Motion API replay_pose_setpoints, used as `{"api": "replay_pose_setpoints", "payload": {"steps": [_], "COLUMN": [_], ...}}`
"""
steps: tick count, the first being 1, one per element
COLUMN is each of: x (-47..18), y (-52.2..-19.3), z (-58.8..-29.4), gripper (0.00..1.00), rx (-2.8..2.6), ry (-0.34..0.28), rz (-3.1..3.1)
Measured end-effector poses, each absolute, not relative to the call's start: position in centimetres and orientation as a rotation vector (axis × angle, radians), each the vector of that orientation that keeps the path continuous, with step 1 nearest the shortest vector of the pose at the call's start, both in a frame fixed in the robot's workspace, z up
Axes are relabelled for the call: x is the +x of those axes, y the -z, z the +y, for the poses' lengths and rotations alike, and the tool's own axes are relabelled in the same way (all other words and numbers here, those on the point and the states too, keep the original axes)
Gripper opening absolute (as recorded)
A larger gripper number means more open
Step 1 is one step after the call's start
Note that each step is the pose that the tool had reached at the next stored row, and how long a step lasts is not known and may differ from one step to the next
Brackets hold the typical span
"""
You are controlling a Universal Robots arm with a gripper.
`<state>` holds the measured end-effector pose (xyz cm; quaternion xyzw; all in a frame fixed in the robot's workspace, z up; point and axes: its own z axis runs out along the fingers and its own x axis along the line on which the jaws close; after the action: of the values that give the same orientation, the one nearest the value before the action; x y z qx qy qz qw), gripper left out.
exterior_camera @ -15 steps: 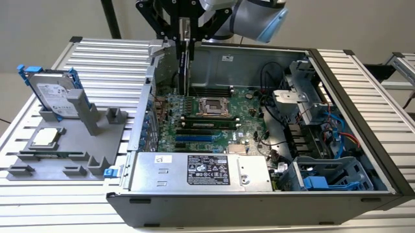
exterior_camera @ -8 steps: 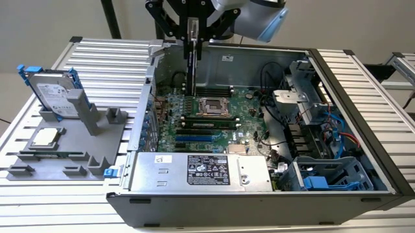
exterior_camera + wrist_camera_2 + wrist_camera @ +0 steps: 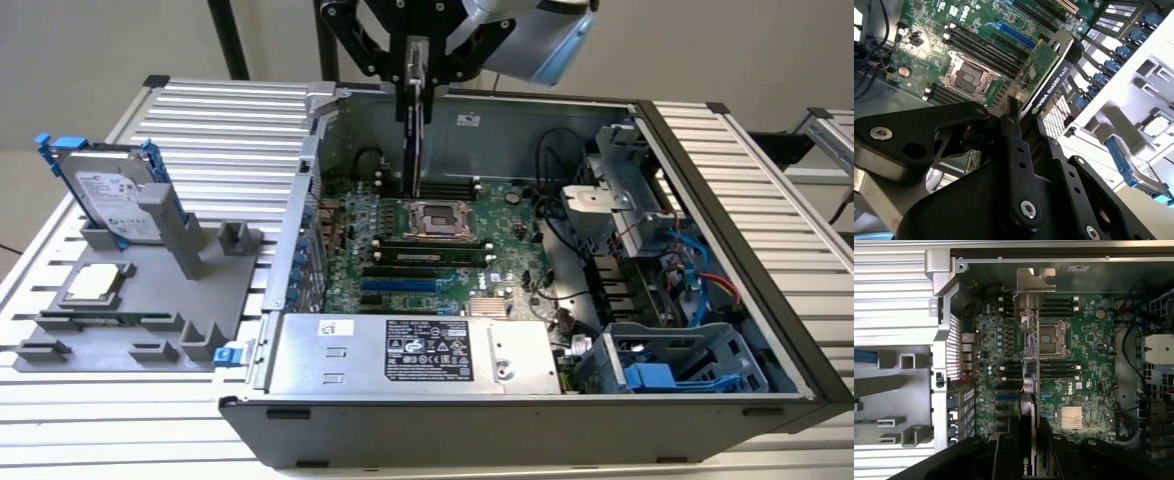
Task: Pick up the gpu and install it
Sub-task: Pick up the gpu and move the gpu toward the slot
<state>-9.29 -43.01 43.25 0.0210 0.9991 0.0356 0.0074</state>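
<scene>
- The gripper (image 3: 416,80) of a single robot arm is clamped on a graphics card (image 3: 416,140), one black finger (image 3: 1013,131) pressed to each face at the card's upper end.
- The card hangs upright and edge-on in the exterior view, over an open computer case (image 3: 507,430) and over the green motherboard (image 3: 507,215).
- In the second wrist view the card (image 3: 1046,70) shows its green board on one face and its black cooler on the other. Its far end points down toward the memory slots beside the empty processor socket (image 3: 970,75).
- In the first wrist view the card (image 3: 1031,340) appears as a thin line across the motherboard (image 3: 1089,355), with its silver bracket (image 3: 1035,282) at the end farthest from the gripper (image 3: 1026,445).
- The card does not touch the board.
- On the exterior view's left, outside the case, a grey holder (image 3: 174,300) carries an upright hard drive (image 3: 114,195) with blue rails and a flat processor chip (image 3: 94,283).
- A silver power supply (image 3: 414,350) lies along the near side of the case, which rests on a slatted metal table (image 3: 134,440).
</scene>
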Motion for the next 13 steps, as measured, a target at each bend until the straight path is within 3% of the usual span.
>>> {"api": "replay_pose_setpoints", "payload": {"steps": [13], "x": [-7.0], "y": [-43.2], "z": [-42.8], "gripper": [0.0], "rx": [0.066], "ry": [-0.111], "rz": [3.124]}}
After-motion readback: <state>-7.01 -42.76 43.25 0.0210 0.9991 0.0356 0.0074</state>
